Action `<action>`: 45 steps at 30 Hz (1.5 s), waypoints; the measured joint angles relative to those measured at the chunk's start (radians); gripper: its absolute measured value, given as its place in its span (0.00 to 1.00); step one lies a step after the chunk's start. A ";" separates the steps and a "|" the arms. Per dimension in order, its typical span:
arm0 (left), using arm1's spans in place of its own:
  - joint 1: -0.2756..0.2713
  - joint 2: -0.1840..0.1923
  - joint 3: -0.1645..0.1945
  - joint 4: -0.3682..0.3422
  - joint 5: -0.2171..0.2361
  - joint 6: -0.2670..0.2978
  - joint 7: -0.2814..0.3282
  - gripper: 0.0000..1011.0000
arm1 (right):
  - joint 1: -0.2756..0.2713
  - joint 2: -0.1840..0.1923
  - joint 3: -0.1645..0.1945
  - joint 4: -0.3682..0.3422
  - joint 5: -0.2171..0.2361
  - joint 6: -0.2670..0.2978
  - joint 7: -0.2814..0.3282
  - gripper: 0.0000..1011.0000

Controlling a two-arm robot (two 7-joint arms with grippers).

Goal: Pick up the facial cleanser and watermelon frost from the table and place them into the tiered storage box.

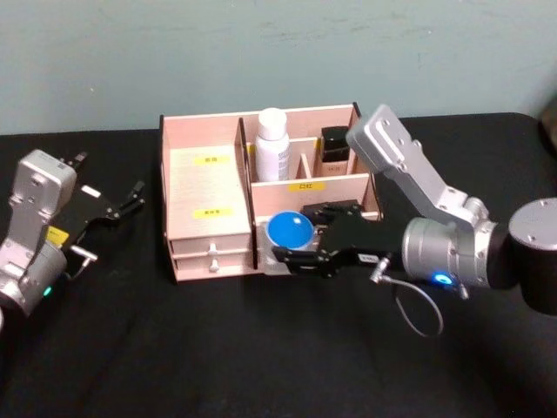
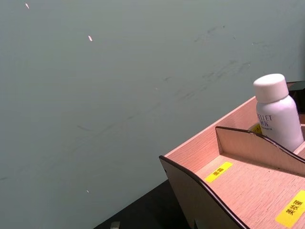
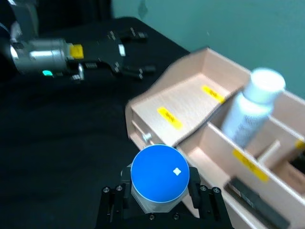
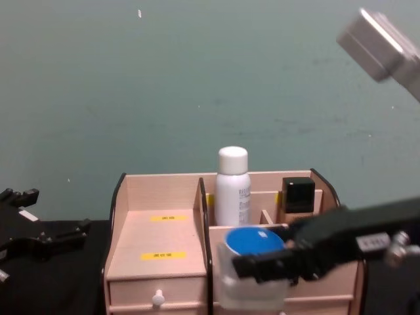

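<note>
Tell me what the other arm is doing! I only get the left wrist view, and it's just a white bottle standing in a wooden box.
Observer: The right gripper is shut on a blue-lidded jar at the front right compartment of the tiered storage box.
Operator: Is my arm holding anything?
Observer: No. The left gripper is open with nothing in it, off the box's left side above the black table.
Operator: Is anything else in the box?
Observer: A dark, square-capped bottle stands in the back right compartment, to the right of your white bottle.
</note>
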 joint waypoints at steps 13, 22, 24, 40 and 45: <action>0.000 0.000 0.000 0.000 0.000 0.000 0.000 1.00 | 0.141 -0.097 -0.084 0.112 0.007 -0.014 0.015 0.71; 0.000 0.000 0.000 0.000 0.000 0.000 0.000 1.00 | 0.204 -0.142 -0.124 0.187 0.008 -0.040 0.018 0.71; 0.000 0.000 0.000 0.000 0.000 0.000 0.000 1.00 | 0.220 -0.154 -0.134 0.211 0.005 -0.050 0.018 0.71; 0.000 0.000 0.000 0.000 0.000 0.000 0.000 1.00 | 0.300 -0.222 -0.167 0.372 -0.032 -0.108 0.024 0.71; 0.000 0.000 0.000 0.000 0.000 0.000 0.000 1.00 | 0.318 -0.239 -0.172 0.411 -0.042 -0.125 0.032 0.71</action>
